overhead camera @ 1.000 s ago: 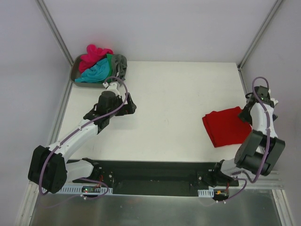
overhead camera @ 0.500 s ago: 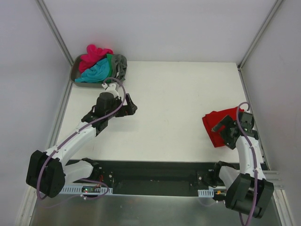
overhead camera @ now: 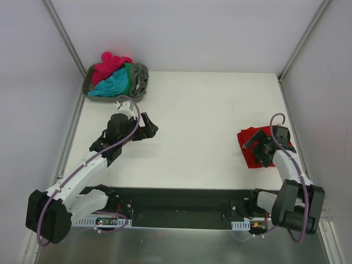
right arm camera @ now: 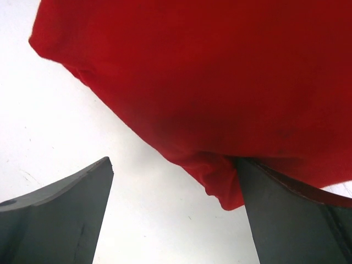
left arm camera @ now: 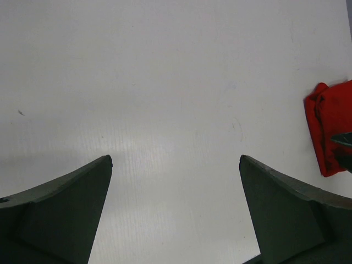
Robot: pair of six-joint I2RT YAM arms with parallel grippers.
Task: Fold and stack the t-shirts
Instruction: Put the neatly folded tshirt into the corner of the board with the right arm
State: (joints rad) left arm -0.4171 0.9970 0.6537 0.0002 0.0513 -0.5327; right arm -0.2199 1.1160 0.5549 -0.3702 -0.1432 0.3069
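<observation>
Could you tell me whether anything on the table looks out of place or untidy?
Only the grey tray at the far left corner: crumpled t-shirts overflow it, the magenta one heaped above the rim, the grey one draped over its right wall.

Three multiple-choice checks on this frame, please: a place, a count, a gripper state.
1. Where does the red t-shirt lie? A in the tray; B on the table's right side; C beneath the left gripper.
2. How many shirts lie outside the tray? A one; B two; C three.
3. The left gripper is: A shut on cloth; B open, empty; C shut, empty.
Answers: B, it lies by the right gripper; A, only the red one; B, fingers apart over bare table.
</observation>
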